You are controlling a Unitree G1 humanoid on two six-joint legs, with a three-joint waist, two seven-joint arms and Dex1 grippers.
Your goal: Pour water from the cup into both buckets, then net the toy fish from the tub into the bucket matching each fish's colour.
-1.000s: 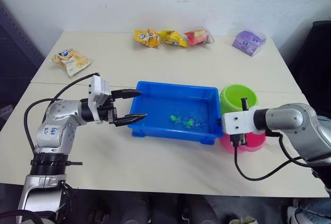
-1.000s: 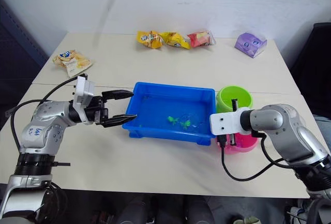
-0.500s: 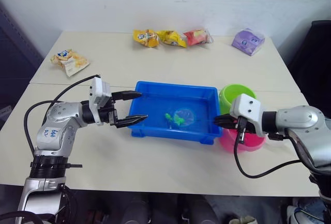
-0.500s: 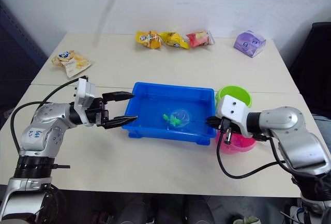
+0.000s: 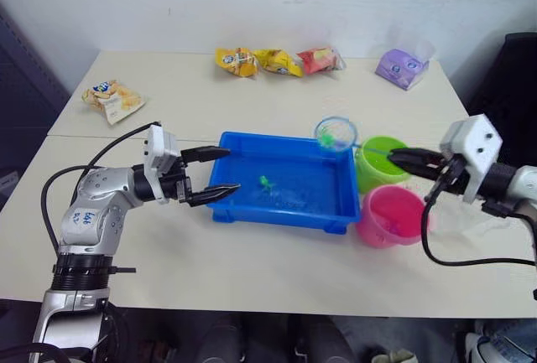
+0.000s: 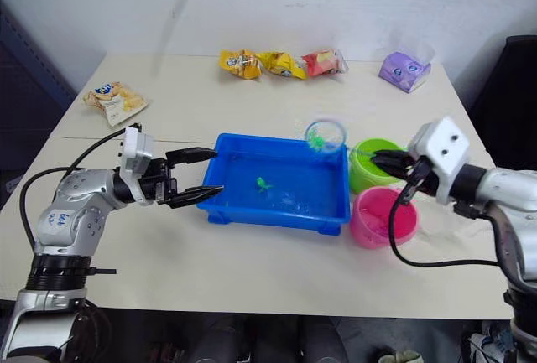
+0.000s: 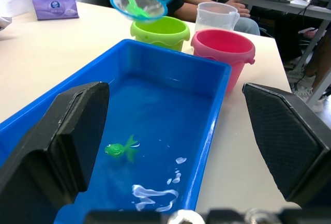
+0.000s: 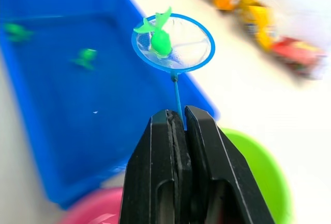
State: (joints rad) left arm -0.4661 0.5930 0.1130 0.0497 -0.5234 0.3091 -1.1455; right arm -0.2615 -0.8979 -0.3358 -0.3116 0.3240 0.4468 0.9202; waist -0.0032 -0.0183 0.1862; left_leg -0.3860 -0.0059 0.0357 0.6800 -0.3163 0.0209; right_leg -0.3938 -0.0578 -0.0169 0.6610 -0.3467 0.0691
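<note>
Since a second ago your right gripper has lifted the net out of the blue tub, clamped on its stick, with a green fish caught inside. It hangs beside the lime green bucket, probably for tipping. Your left gripper stays spread wide above the tub's left end, idle in the air; at least one green fish remains.

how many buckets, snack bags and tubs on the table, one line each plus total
buckets: 2 (green, pink)
snack bags: 4
tub: 1
total: 7
</note>
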